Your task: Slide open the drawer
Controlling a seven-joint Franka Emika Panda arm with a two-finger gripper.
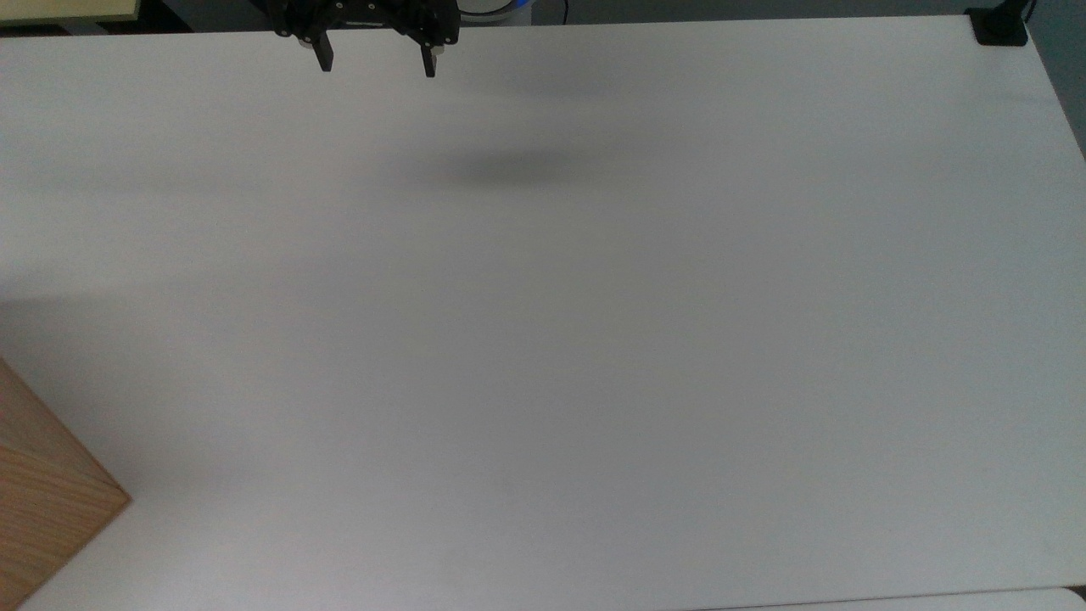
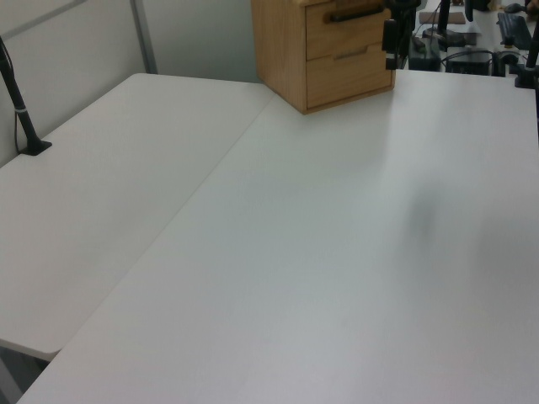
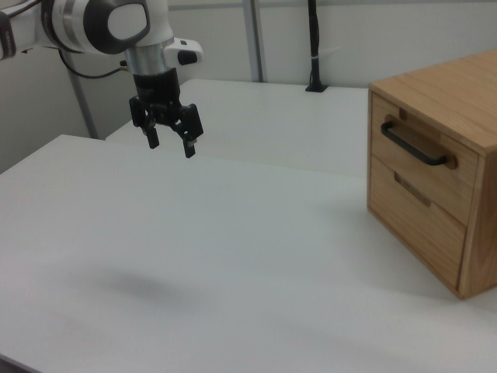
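Right view, surface: a wide white table (image 3: 233,256) is seen, with a second white tabletop (image 3: 272,116) butted against its far edge; pale wall panels and a grey upright post stand behind.
Right view, landmark: a light wooden cabinet (image 3: 458,101) sits on the table at the right view's right edge.
Drawer: the upper drawer (image 3: 411,151) is set in the cabinet's front face, flush with it and shut; a thin black bar handle (image 3: 415,144) lies across it.
Drawer axis: the handle and the drawer front run horizontally along the cabinet's face; the front faces the right view's left, toward the bare table.
Lower front: a second drawer front (image 3: 415,214) is seen just below the upper one, with a small recessed pull.
Gripper: the black gripper (image 3: 171,144) hangs above the table, well apart from the cabinet, toward the right view's left; its two fingers are spread apart with nothing between them.
Arm: a white and grey arm (image 3: 101,27) carries the gripper from the right view's upper left.
Top view: a lower corner of the cabinet is caught at the top view's lower left; part of the drawer-front face and a side face are seen there. The gripper (image 1: 376,66) is at the table's far edge, and a soft shadow (image 1: 517,168) lies on the table (image 1: 594,339) below it.
Left view: the cabinet (image 2: 282,46) stands at the far end of the table (image 2: 337,252), both drawer fronts facing the left view's right; a black clamped post (image 2: 21,114) and desks with equipment are shown beyond.
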